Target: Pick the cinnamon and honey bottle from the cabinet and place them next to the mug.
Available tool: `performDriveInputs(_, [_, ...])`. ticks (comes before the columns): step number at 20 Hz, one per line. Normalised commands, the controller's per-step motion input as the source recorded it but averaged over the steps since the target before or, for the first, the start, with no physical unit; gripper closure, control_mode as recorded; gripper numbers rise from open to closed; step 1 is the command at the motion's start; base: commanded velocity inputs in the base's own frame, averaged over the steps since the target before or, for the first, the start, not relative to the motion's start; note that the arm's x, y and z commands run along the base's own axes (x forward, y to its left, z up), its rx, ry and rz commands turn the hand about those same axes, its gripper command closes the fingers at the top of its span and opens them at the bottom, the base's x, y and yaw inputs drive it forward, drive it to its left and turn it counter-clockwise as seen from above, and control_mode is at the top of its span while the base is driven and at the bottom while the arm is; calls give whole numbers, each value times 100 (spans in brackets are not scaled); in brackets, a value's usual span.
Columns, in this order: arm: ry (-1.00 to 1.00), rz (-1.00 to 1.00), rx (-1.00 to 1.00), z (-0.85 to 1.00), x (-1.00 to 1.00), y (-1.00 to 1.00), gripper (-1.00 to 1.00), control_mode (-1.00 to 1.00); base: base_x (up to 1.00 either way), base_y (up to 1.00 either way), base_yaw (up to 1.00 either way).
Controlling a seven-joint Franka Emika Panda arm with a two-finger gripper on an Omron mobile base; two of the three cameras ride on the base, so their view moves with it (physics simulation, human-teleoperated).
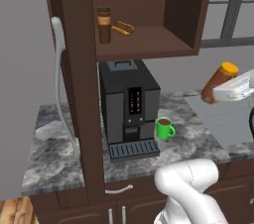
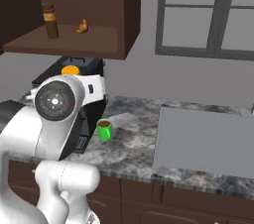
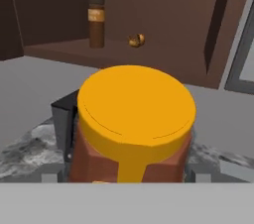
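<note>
The cabinet (image 1: 79, 94) hangs over the marble bench (image 1: 193, 139), its shelf carrying the cinnamon (image 1: 103, 26) at the left beside a small tan piece (image 1: 124, 28). A black coffee machine (image 1: 128, 106) stands beneath, the mug (image 1: 164, 128) just right of it. The jaws pinch the honey bottle (image 1: 218, 82), tilted, in the air right of the mug.

Honey bottle (image 3: 133, 134) had its lower body cut off at the bottom of the hand view; in the left base view its base showed left of the white hand. In the right base view just its cap (image 2: 70, 70) peeked over the arm joint. Gripper fingertips were hidden, so the contact was unclear. Cabinet (image 1: 79, 94) top was cropped. Cinnamon (image 1: 103, 26) label was too small to read. Small tan piece (image 1: 124, 28) on the shelf couldn't be identified.
</note>
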Motion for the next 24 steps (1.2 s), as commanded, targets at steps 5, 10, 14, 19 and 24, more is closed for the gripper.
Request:
performDriveInputs(5, [0,15,0,-29,-9,-71,100,-100,0,0,0])
performDriveInputs(10, [13,11,-2,-26,8,-25,100,-100,0,0,0])
performDriveInputs(14, [26,5,-10,-28,40,0,100,-100,0,0,0])
performDriveInputs(19, [16,4,-8,-10,55,0,100,-100,0,0,0])
performDriveInputs(24, [3,5,-1,-26,41,0,100,-100,0,0,0])
